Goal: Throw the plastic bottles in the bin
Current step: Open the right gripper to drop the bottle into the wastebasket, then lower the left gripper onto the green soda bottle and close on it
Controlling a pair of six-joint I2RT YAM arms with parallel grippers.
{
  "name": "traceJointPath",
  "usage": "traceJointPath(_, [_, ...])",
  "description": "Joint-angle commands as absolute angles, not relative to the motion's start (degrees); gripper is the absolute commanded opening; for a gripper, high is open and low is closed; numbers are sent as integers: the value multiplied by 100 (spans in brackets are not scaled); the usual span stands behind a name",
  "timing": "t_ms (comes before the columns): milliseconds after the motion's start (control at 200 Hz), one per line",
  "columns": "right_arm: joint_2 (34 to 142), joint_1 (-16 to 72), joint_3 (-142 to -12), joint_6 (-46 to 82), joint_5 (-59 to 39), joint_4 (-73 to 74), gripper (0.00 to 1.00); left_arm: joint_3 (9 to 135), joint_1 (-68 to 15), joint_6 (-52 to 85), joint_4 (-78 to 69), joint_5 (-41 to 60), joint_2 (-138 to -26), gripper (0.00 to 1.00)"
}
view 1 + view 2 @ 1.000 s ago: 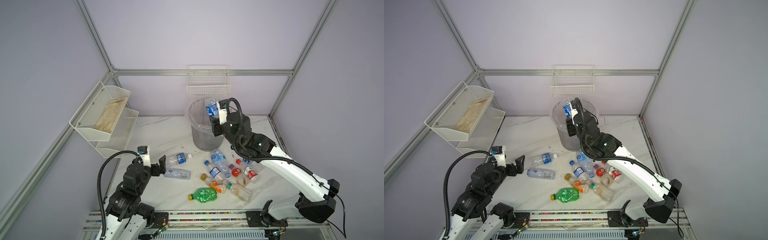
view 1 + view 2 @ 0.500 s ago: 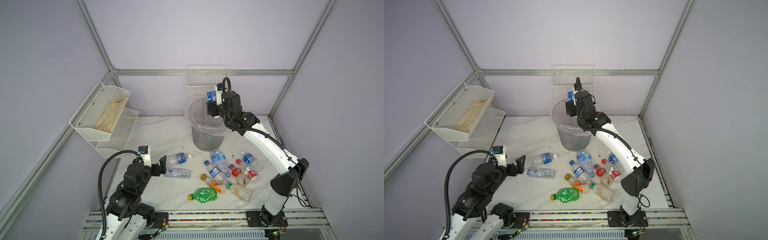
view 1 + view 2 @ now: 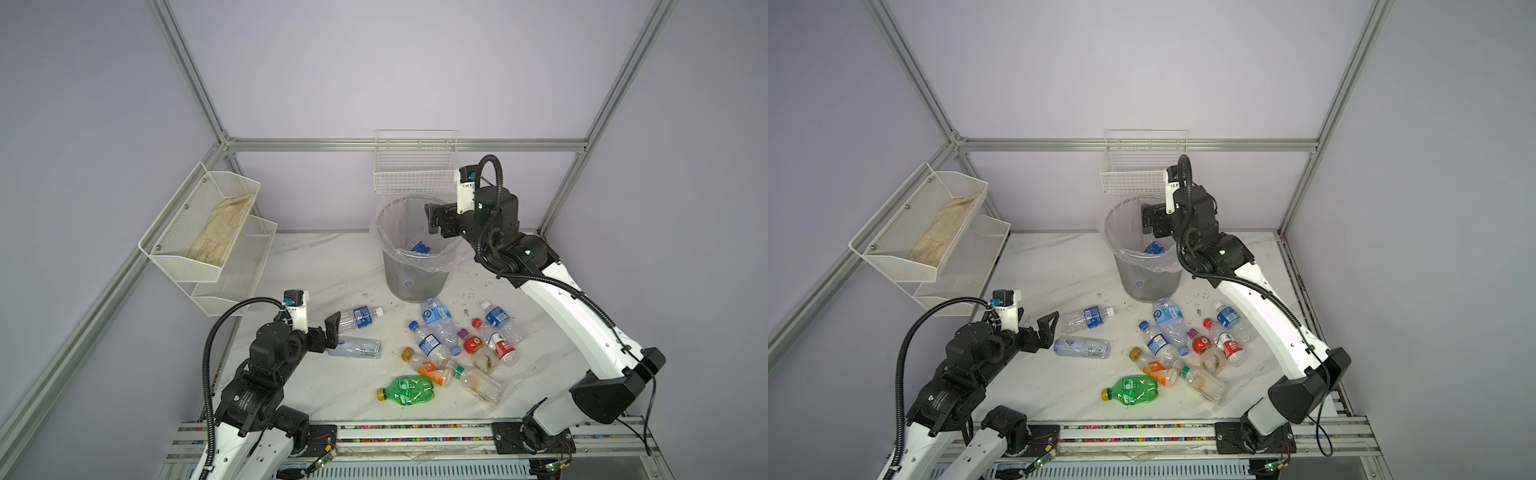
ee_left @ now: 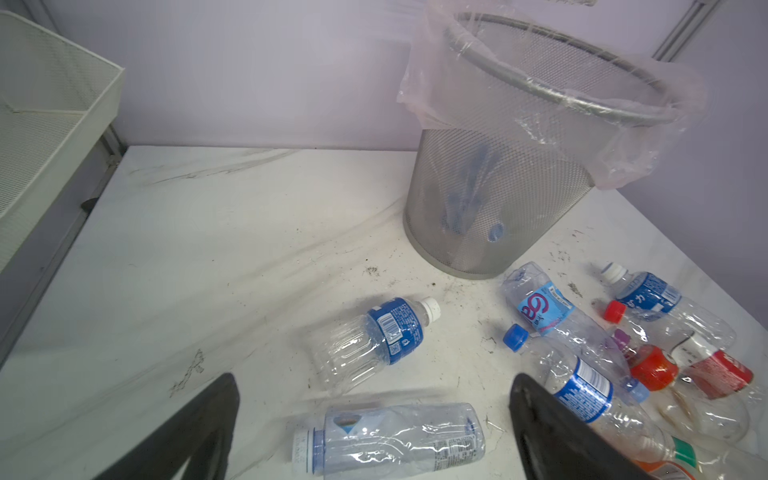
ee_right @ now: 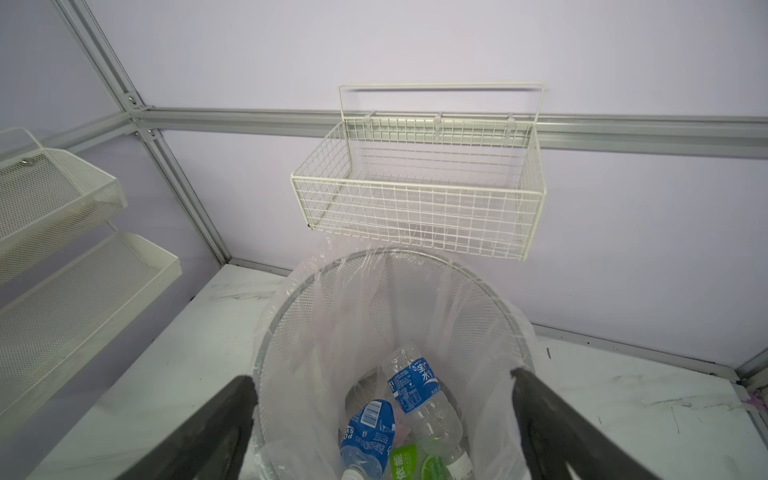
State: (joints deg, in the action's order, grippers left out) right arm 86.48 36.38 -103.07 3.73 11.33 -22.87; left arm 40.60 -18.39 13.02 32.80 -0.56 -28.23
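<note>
The grey mesh bin [image 3: 415,278] [image 3: 1148,282] with its clear bag stands at the back middle of the table. My right gripper [image 3: 432,219] [image 5: 382,378] hangs open and empty just over its rim. Inside the bin lie blue-labelled bottles [image 5: 419,399] and a lime-labelled one [image 5: 405,461]. Several plastic bottles [image 3: 457,345] lie in a heap in front of the bin, a green one [image 3: 405,390] nearest the front. My left gripper [image 3: 333,332] [image 4: 374,378] is open, well above the table, short of a clear bottle [image 4: 390,436] [image 3: 357,347]. A blue-labelled bottle [image 4: 374,336] lies just beyond it.
A white wire basket [image 3: 415,170] hangs on the back wall just above the bin, close to my right wrist. A two-tier white mesh shelf [image 3: 208,232] juts out from the left wall. Metal frame posts stand in the corners.
My right gripper opened above the bin and the blue-labelled bottle it held dropped inside. The right arm shifted slightly right. The left arm has moved slightly right.
</note>
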Motion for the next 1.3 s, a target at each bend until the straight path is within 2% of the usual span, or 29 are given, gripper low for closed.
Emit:
traceJointPath(0, [8423,3650,-10060,728,820,-2112,97,3833,-1854,1161,2553,1326,-3046,100])
traceJointPath(90, [8358,3647,-10120,956,734,-2340,97,3868,-1974,1195,2213,2015,-3373,100])
traceJointPath(175, [8311,3647,-10177,1002,566,-2539,97,4045,-2383,1064,2208,2104,-3709,100])
traceJointPath(365, [7950,3647,-9881,990,377,-2430,97,4349,-3991,400,2286,1529,-4417,100])
traceJointPath(525, [7617,3647,-9636,964,740,-2364,97,4503,-5194,17,2416,997,-5146,100])
traceJointPath(740, [7386,3647,-9395,924,885,-2399,97,4662,-6253,-122,2588,526,-6075,100])
traceJointPath(1060, [7263,3647,-9198,973,888,-2391,97,4881,-6706,-132,2630,-123,-7043,100])
traceJointPath(1295, [7127,3649,-8992,1027,905,-2393,97,5016,-6720,-184,2633,-65,-7524,100])
